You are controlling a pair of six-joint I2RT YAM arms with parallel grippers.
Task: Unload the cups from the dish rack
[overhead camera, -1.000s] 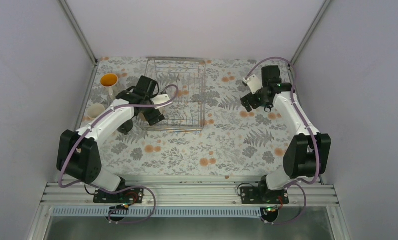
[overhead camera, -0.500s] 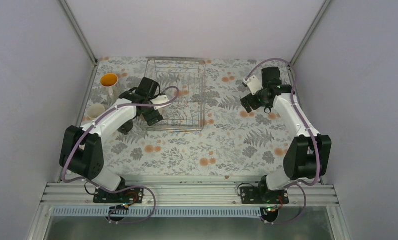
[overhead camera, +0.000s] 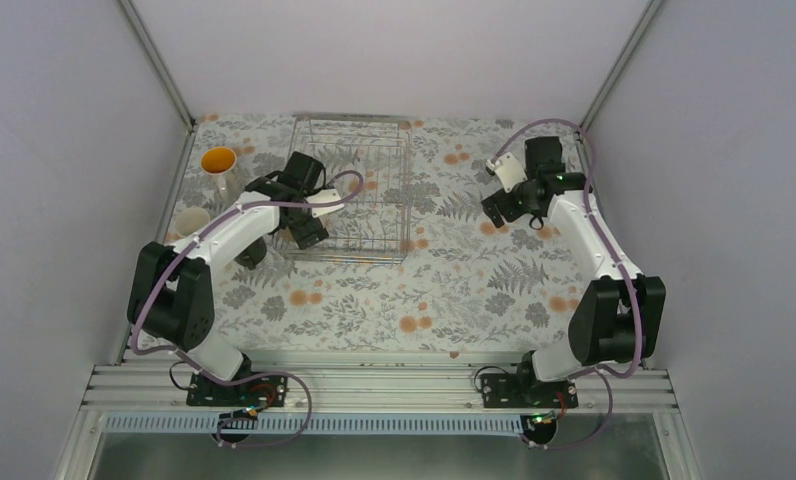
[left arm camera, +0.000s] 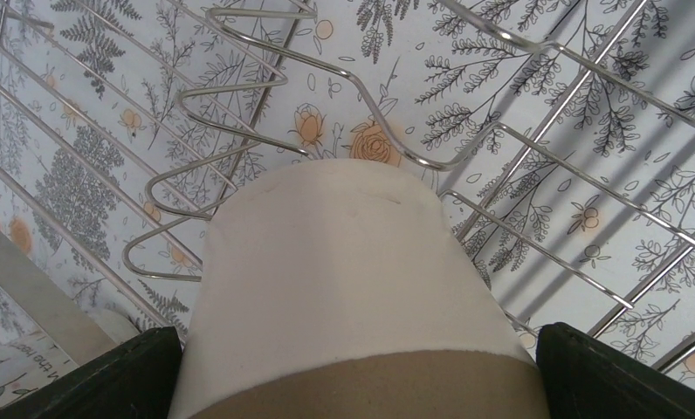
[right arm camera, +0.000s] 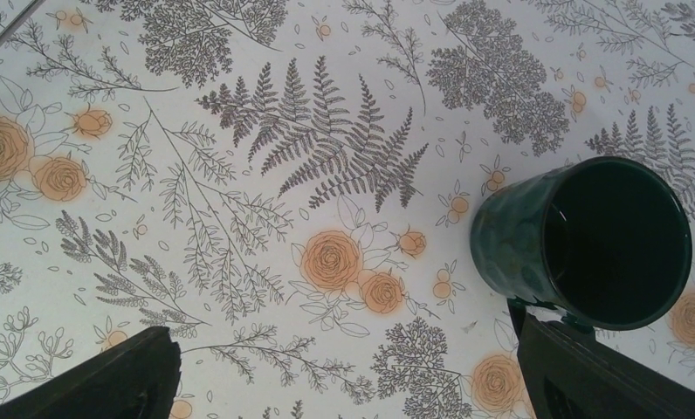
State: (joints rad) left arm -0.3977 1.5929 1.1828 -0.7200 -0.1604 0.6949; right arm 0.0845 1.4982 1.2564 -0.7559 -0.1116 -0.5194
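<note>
**Both arms open-handed**

The left arm [overhead camera: 219, 238] reaches forward from its base, with the elbow pushed out toward the left wall and the wrist turned inward. The left gripper [overhead camera: 309, 232] points down, its two dark fingers [left arm camera: 91, 375] spread open near a cream cup [left arm camera: 344, 288]. The right arm [overhead camera: 594, 240] stretches up the right side with its forearm angled inward. The right gripper [overhead camera: 499, 208] tilts downward, fingers [right arm camera: 91, 375] spread wide apart.
</note>
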